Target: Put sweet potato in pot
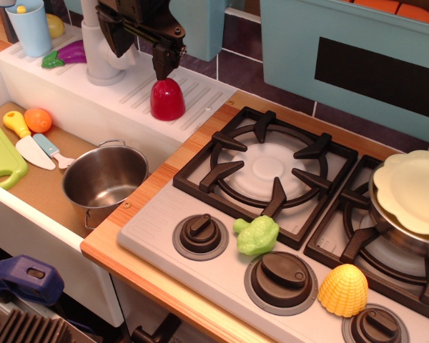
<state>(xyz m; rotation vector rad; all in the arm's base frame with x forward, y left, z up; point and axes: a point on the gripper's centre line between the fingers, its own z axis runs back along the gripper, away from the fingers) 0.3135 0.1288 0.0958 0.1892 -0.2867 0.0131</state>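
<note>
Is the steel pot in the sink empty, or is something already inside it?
Empty. The pot shows only its bare shiny bottom, and the red sweet potato stands on the white drainboard outside it.

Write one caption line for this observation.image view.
Gripper poised just above red sweet potato on drainboard; empty steel pot waits in sink.

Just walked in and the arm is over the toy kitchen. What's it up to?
The arm's gripper hangs right above the red sweet potato, which sits on the white ribbed drainboard beside the sink. The jaws are open. The steel pot stands empty down in the sink basin, so the sweet potato has not gone in yet. A green broccoli toy and a yellow ribbed toy lie untouched on the stove front.
</note>
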